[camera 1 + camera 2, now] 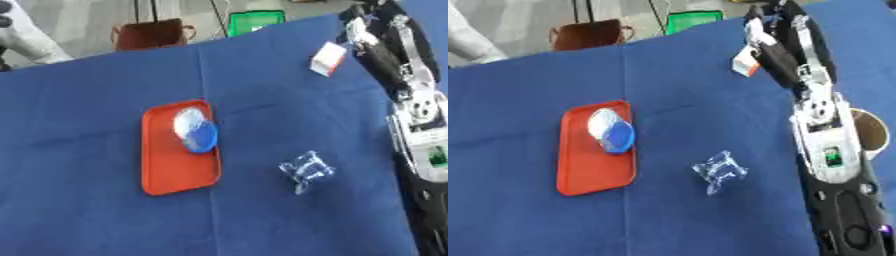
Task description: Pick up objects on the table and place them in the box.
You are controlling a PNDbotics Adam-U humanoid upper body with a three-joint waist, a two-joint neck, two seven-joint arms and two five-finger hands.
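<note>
Pickup of the small white-and-orange carton [747, 62] appears to be the step in hand: near the tabletop's [87, 225] far right corner, the right hand [765, 37] is seen above the carton, apparently open and not yet holding it, though the fingers are hard to make out. An orange tray [175, 170] near the middle already holds a blue-and-white item [194, 130]; a clear crumpled wrapper [305, 170] lies beside it. Next, the carton would need grasping and carrying across to the tray. The left hand is not seen.

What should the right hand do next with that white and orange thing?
Probably grasp it and carry it left toward the red tray: the right hand appears open above the white and orange object at the far edge, well away from the tray.
</note>
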